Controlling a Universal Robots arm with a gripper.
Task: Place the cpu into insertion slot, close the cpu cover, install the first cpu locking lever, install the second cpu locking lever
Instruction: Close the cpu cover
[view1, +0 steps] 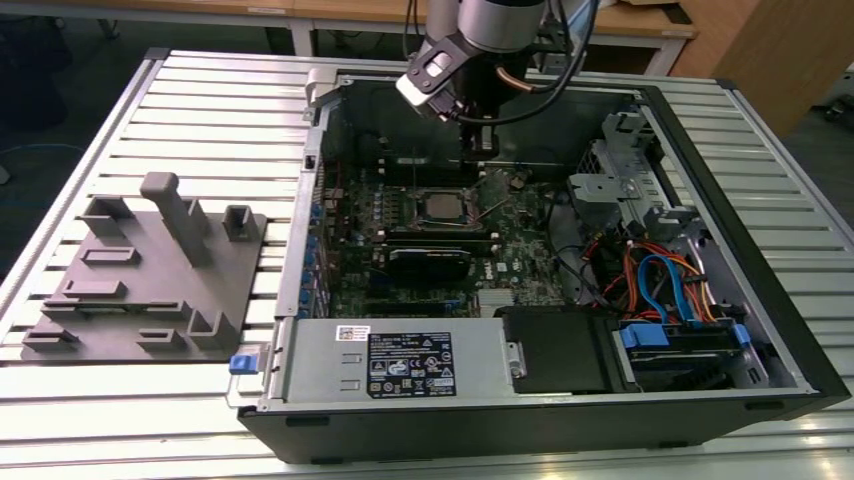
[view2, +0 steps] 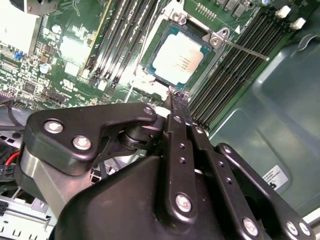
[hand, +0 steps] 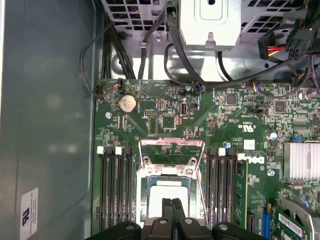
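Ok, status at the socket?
Gripper shut, empty, tip at the cpu cover edge. Cpu seated, cover looks open. One lever rod sticking out unlatched. Nothing blocking.

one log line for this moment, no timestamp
cpu: seated in insertion slot | cpu cover: open, tilted up | gripper: fingers shut, tips beside cover edge, holding nothing

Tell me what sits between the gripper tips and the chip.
In the second wrist view, just the cover's silver rim separates the gripper from the chip.

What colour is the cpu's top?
The cpu top is silver-grey, clearest in the second wrist view.
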